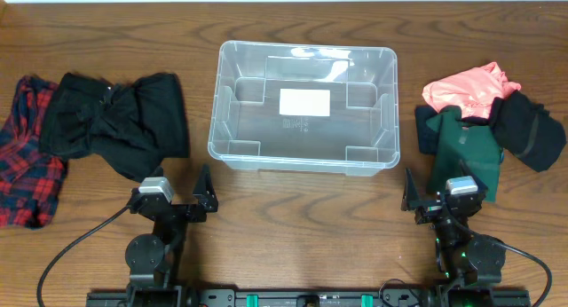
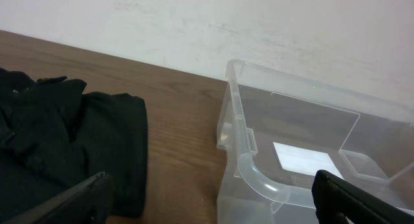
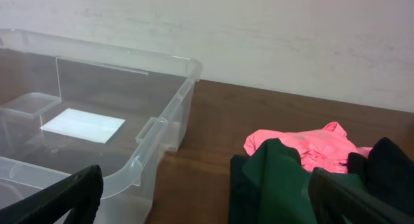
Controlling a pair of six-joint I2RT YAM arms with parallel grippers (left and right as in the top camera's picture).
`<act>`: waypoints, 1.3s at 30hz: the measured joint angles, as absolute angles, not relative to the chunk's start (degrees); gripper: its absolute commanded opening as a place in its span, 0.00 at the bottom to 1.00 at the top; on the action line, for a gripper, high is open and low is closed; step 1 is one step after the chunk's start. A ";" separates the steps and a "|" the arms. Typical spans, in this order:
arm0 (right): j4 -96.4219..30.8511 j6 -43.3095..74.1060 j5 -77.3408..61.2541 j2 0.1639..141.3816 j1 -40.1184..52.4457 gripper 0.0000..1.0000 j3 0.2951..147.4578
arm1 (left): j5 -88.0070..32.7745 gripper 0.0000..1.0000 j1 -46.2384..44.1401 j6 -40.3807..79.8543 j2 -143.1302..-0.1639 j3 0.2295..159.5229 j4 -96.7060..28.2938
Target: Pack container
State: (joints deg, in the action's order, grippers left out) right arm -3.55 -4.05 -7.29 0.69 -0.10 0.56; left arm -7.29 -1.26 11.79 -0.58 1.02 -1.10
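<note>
Centred on the tabletop (image 1: 302,214) stands the container (image 1: 303,103), dark clothes (image 1: 115,121) piled to its left, pink and green clothes (image 1: 461,143) to its right. Near the front edge, the left end effector (image 1: 173,200) and the right end effector (image 1: 446,199) hover released, grasping nothing.

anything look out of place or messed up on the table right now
Nothing stands out. The clear container sits upright mid-table, empty, with no visible damage. The clothes are just loosely crumpled either side: a large black garment overlapping a red plaid shirt on the left; a pink garment, dark green garment and smaller black garment on the right.
</note>
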 measured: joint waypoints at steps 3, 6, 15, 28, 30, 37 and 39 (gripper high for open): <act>-3.55 -4.05 -7.27 0.69 -0.10 0.99 0.56 | -7.29 0.98 -1.26 11.79 -0.58 1.02 -1.10; -3.55 -4.05 -7.29 0.69 -0.10 0.99 0.56 | -7.29 0.98 -1.26 11.79 -0.58 1.02 -1.10; -3.55 -4.05 -7.27 0.69 -0.10 0.99 0.56 | -7.29 0.98 -1.26 11.79 -0.58 1.02 -1.10; -3.55 -4.05 -7.29 0.69 -0.10 0.99 0.58 | -7.29 0.98 -1.26 11.79 -0.58 1.02 -1.10; -3.55 -4.05 -7.29 0.69 -0.10 0.99 0.56 | -7.29 0.98 -1.26 11.79 -0.58 1.02 -1.10; -3.55 -4.05 -7.27 0.69 -0.10 0.99 0.56 | -7.31 0.98 -1.26 12.23 -0.58 1.02 -0.47; -3.55 -4.05 -7.29 0.69 -0.10 0.99 0.56 | -7.33 0.98 -1.26 13.65 -0.58 0.93 0.54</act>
State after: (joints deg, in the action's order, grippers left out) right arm -3.55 -4.05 -7.29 0.69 -0.10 0.56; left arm -7.33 -1.26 13.65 -0.58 0.93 0.54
